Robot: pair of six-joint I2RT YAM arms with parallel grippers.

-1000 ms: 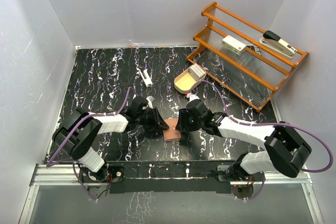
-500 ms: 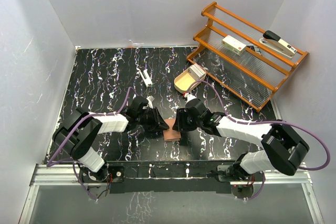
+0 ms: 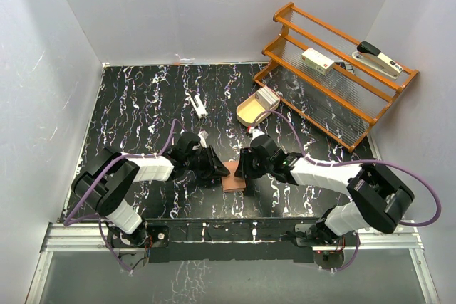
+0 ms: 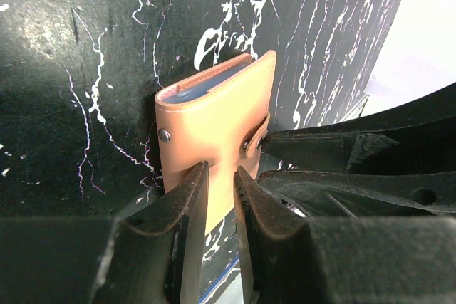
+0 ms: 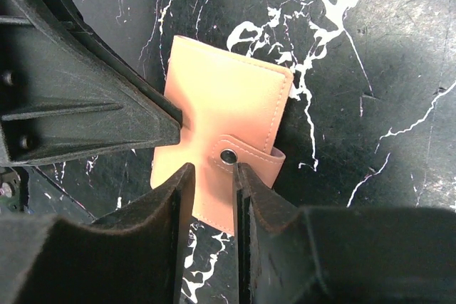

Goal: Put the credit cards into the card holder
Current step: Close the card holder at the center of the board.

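Black marbled table, white walls all round, and everything is happening at the near middle. The card holder lies closed on the table between the two arms, salmon leather face up, with a sliver of its pale blue inside showing along the far edge in the left wrist view. The left gripper comes in low from the left, fingers drawn close with only a narrow gap, tips over the near end of the wallet; I cannot tell whether they clamp it or merely rest on it. The right gripper meets it from the other side, fingers also nearly together, and the snap on the side tab sits right at the mouth of that gap; whether they have actually pinched it I cannot tell. The credit cards are well apart from all this, stacked at the far end of the tan oval tray, just beside the orange rack. Up on the rack sit a white box and a stapler.
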